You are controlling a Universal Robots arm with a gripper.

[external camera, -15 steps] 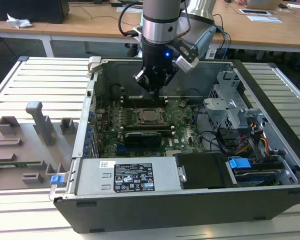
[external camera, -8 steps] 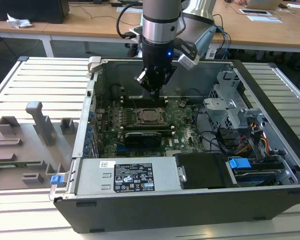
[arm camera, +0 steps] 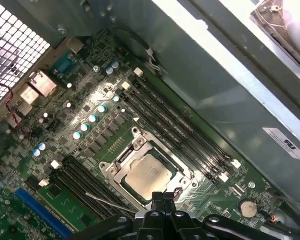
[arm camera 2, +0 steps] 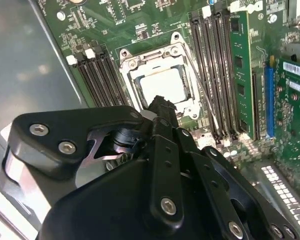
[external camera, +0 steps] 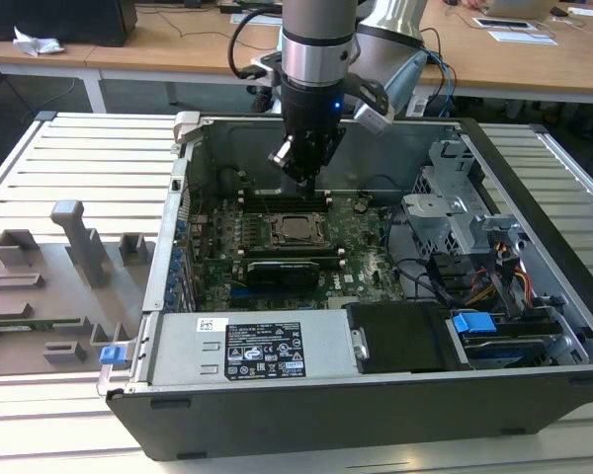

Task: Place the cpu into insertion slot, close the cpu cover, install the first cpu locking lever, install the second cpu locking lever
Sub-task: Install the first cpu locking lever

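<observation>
Pincer [arm camera: 162, 199]: tips shut together, holding nothing.
Cpu [arm camera: 149, 172]: just below the tips, seated in insertion slot [arm camera: 135, 137], cpu cover [arm camera: 119, 172] flat around it.
Lever [arm camera 2: 200, 87]: 1 thin wire beside the tips, likely unlatched.
Technique: best to press wire, never chip.
Case [external camera: 173, 247]: holds green board.

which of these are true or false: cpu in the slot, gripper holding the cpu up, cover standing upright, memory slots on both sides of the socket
1. The cpu lies in the insertion slot. True.
2. The gripper holds the cpu in the air. False: it hovers at the socket's edge while the chip lies in the socket.
3. The cpu cover stands upright. False: it lies flat around the chip.
4. Long black memory slots run on both sides of the socket. True.
</observation>
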